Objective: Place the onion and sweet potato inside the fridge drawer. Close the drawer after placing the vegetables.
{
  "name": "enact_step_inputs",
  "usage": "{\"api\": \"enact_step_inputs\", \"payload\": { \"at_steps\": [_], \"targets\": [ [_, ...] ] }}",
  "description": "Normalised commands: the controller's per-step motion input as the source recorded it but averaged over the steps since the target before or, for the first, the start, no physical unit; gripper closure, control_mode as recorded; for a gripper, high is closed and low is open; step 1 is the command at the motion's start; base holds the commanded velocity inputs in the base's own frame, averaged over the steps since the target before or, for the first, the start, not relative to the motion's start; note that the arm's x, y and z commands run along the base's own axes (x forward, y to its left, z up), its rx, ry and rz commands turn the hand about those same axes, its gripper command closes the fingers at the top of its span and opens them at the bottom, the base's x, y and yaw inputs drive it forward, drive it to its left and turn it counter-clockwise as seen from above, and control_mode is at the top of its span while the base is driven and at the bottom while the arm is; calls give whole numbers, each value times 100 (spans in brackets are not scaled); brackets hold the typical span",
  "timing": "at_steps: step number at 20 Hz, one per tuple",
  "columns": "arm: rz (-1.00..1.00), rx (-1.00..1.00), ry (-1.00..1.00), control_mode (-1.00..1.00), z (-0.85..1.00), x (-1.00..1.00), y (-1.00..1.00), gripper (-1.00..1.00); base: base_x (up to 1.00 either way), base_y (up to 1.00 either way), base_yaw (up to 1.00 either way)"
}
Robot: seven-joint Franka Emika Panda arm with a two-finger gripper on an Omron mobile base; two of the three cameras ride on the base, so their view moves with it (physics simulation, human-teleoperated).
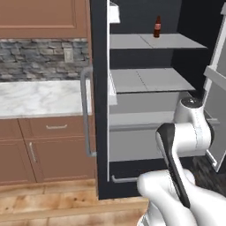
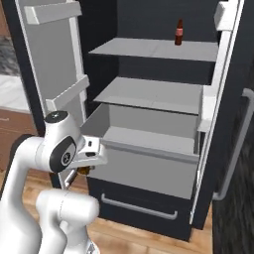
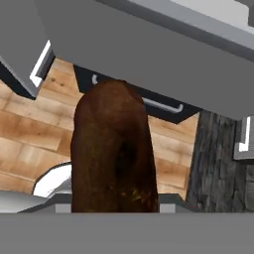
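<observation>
The tall dark fridge [image 2: 149,30] is standing open across most of the right base view, its pale door panels swung out at the left and right edges of the frame. The wide light-grey box-like fridge drawer [image 2: 149,168] is sitting pulled out in the middle of that frame, under two flat grey shelves [image 2: 149,94], with a dark lower drawer with a silver bar handle [image 2: 139,206] beneath it. In the left base view the same light-grey drawer [image 1: 132,143] is showing at centre.

The white arm is rising from the lower left of the right base view, folding at a dark-jointed elbow and reaching its hand sideways toward the left end of the drawer's front, just below the rim. In the left base view it is climbing from the lower right, covering the drawer's right part.

The gripper [image 2: 84,170] is clenching the small dark brown oval sweet potato [image 3: 114,154], which is standing tall at the centre of the hand view, in front of the wooden floor [image 3: 30,134], with the drawer's grey front overhead. In the right base view a dark sliver of it [image 2: 83,171] is peeking out below the hand, outside the drawer.

A small brown bottle [image 2: 179,32] is standing on the upper shelf, at the top of the frame.
</observation>
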Motion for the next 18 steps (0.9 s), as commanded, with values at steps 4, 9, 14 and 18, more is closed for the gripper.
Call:
{"api": "enact_step_inputs", "payload": {
  "at_steps": [4,9,14,18],
  "targets": [
    [0,0,0,100,0,0,0,100,53,-58,20],
    [0,0,0,100,0,0,0,100,44,-65,18],
    [0,0,0,100,0,0,0,100,33,-65,14],
    [0,0,0,100,0,0,0,100,29,-24,9]
  ]
}}
